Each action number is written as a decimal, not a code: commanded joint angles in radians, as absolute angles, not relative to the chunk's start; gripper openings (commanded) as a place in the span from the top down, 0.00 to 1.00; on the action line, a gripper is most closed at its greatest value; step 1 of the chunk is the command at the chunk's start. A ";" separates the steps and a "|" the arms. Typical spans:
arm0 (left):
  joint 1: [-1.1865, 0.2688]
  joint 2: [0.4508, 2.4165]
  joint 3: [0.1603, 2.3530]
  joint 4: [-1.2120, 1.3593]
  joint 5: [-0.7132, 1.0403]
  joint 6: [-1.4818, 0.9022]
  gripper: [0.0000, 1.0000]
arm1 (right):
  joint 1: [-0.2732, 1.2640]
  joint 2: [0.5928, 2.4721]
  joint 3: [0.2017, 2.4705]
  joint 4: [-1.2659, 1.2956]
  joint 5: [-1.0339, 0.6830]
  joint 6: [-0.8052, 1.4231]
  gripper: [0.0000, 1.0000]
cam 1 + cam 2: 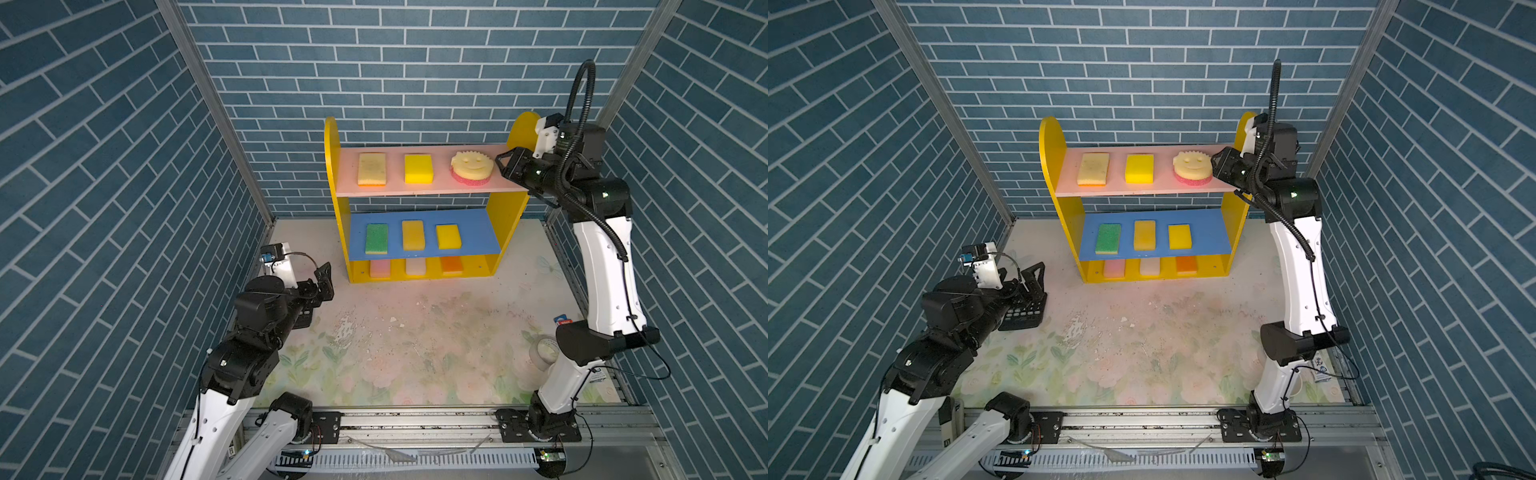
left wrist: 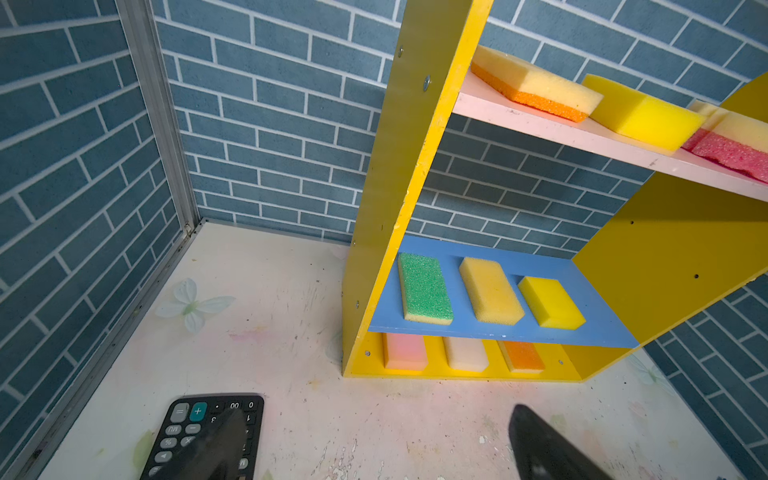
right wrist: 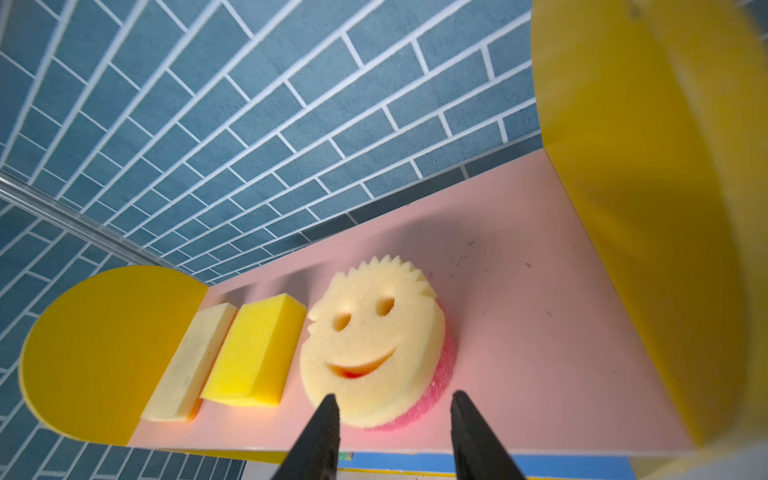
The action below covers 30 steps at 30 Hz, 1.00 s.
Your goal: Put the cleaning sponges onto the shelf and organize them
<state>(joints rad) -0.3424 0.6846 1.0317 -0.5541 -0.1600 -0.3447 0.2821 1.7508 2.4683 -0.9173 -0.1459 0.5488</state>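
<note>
Since all 9 cleaning sponges are seen lying on the shelf (image 1: 505, 216), 3 to a level, the remaining risk is judged to be disturbance rather than placement.

Nearest the front, the left gripper (image 1: 325, 280) is held wide open and empty well above the black calculator (image 1: 1021, 318) on the bench (image 1: 436, 332). If it is lowered or swung, the calculator may be shoved toward the shelf.

Further back, the pink sponge (image 1: 380, 268), whitish sponge (image 1: 416, 266) and orange sponge (image 1: 451, 264) are tucked on the yellow base (image 2: 457, 376). Above them, the green sponge (image 1: 377, 238), tan sponge (image 1: 412, 235) and yellow sponge (image 1: 449, 237) are laid close to the front edge of the blue middle board (image 1: 478, 232). A knock to the frame could slide those off.

Farthest back, at the pink top board (image 1: 440, 189), the right gripper (image 3: 394, 401) is seen with its jaws moderately parted and nothing held. The smiley-face sponge (image 3: 374, 340), which rests flat on the board, is just to the left of its fingertips. No finger is seen touching the foam. If the gripper is drawn back low or askew, the soft rim may be snagged and the sponge dragged over the front edge. The wrist is also close to the yellow side panel (image 3: 644, 208), so the whole shelf could be jolted.
</note>
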 commanded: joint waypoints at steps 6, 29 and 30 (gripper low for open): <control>-0.336 0.655 1.004 -0.518 -0.289 -0.345 0.00 | 0.278 1.410 1.935 -0.688 -0.119 0.464 0.47; -0.336 0.780 0.553 0.144 -0.660 -0.046 0.00 | 0.251 1.039 0.617 0.150 0.418 0.155 0.01; -0.336 0.820 0.536 0.200 -0.667 -0.025 0.00 | 0.240 1.062 0.606 0.163 0.425 0.157 0.01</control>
<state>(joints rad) -0.3416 0.7521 0.5819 0.0147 -0.5858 -0.1017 0.2619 1.0214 0.6449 0.0322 0.3676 0.2298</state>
